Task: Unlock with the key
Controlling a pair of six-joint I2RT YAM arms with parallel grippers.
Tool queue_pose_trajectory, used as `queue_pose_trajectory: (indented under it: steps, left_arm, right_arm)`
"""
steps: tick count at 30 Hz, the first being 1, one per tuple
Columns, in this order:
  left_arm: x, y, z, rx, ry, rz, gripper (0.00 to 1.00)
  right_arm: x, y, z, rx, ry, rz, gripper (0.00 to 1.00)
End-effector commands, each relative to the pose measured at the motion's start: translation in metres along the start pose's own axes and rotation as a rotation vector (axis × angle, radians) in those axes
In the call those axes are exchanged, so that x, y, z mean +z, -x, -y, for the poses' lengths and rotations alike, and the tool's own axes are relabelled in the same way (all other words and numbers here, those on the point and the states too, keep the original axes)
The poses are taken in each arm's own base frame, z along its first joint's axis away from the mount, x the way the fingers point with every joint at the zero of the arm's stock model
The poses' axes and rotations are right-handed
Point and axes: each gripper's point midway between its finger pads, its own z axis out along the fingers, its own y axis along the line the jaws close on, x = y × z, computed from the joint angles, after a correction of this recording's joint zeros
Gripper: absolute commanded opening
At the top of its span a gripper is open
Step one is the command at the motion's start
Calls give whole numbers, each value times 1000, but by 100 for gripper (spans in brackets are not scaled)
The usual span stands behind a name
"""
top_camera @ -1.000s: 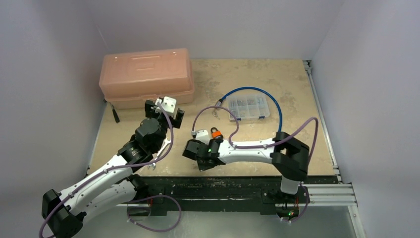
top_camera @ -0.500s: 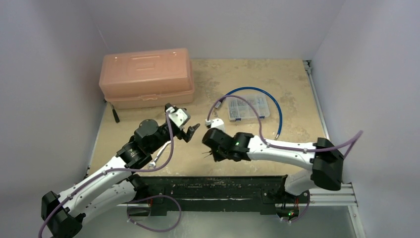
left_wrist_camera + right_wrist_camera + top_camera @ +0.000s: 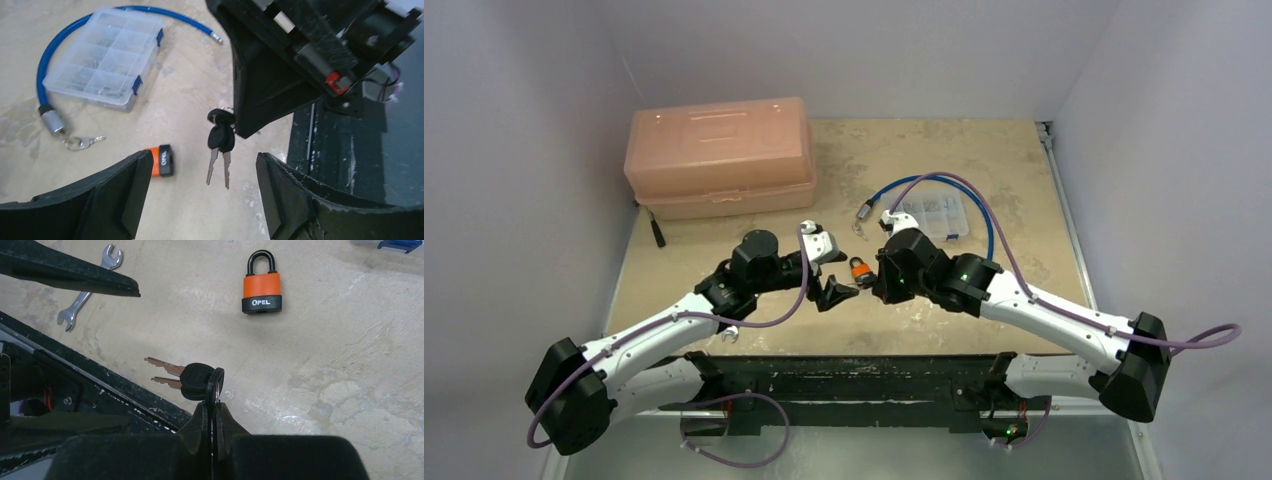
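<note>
Over the last second both arms had swung in from where they were. The left gripper (image 3: 836,292) had left the front of the pink toolbox (image 3: 719,155), and the right arm had unfolded with its elbow out to the right. The two tools ended close together, just beside the orange padlock (image 3: 860,268) at mid-table.

From above, the padlock lay flat on the table (image 3: 1024,160), touched by neither tool. The right gripper (image 3: 876,283) sat beside it.

In the left wrist view, the left gripper (image 3: 200,195) stood with its jaws wide apart and nothing between them. The keys (image 3: 220,145) hung down from the tip of the right gripper (image 3: 245,131), above the gap between those jaws. The padlock (image 3: 161,161) lay on the table, partly hidden by one finger. Farther off were the organiser box (image 3: 100,65) and the blue cable (image 3: 50,60).

In the right wrist view, the right gripper (image 3: 212,412) was clamped tight on the ring end of the keys (image 3: 192,376), with both blades pointing away to the side. The padlock (image 3: 262,286) had its shackle down and no key in it. A wrench (image 3: 87,292) lay off to one side.

By my reading, fetching the keys was done. Steadying the lock, inserting a blade, turning it and freeing the shackle all remained.
</note>
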Motion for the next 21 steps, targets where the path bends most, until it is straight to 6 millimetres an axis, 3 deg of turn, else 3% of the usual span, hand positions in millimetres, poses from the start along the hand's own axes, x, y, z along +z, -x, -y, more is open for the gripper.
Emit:
queue_pose_trajectory:
  steps: [1,9,21]
  left_arm:
    - [2,42,24,8,-133,182,80]
    - [13,23,39,27,-182,111,80]
    - [18,20,16,141,-44,84,69]
  right_arm:
    - [-9,11,-12,0,89,18,0]
    - [-23,23,-22,-13,145,25,0]
    - [-35,25,-31,-16,201,28,0]
